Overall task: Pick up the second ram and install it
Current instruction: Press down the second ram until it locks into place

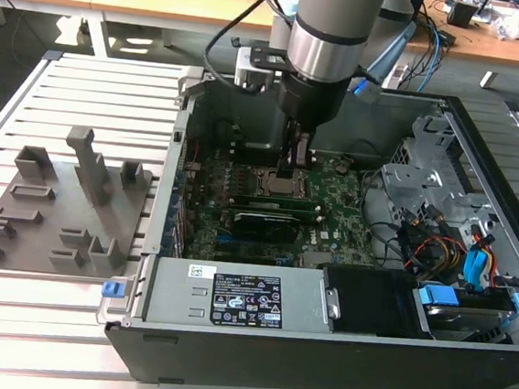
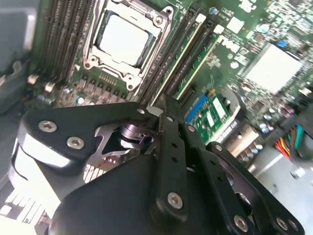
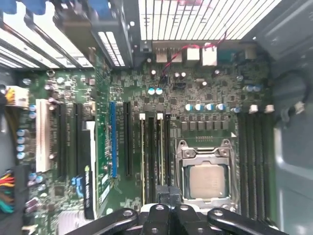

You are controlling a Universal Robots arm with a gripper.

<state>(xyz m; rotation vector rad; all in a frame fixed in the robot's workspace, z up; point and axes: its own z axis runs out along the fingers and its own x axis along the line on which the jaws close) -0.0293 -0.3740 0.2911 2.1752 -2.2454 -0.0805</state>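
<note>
Inside the open computer case (image 1: 482, 179), the claw (image 1: 292, 165) hung pressed together just above the memory slots beside the processor socket (image 3: 205, 178), where the second ram (image 3: 160, 152) sat seated upright in its slot, next to another stick (image 3: 143, 152).

My exterior view looks down at a slant from above the open computer case (image 1: 324, 284), far enough back to take in the grey holder tray (image 1: 55, 221) beside it. Both wrist views sit close over the motherboard (image 3: 195, 93), looking past the gripper (image 3: 169, 193) linkage. One faces nearly straight down, the other tilts. All three views share the CPU socket (image 2: 124, 36).
</note>
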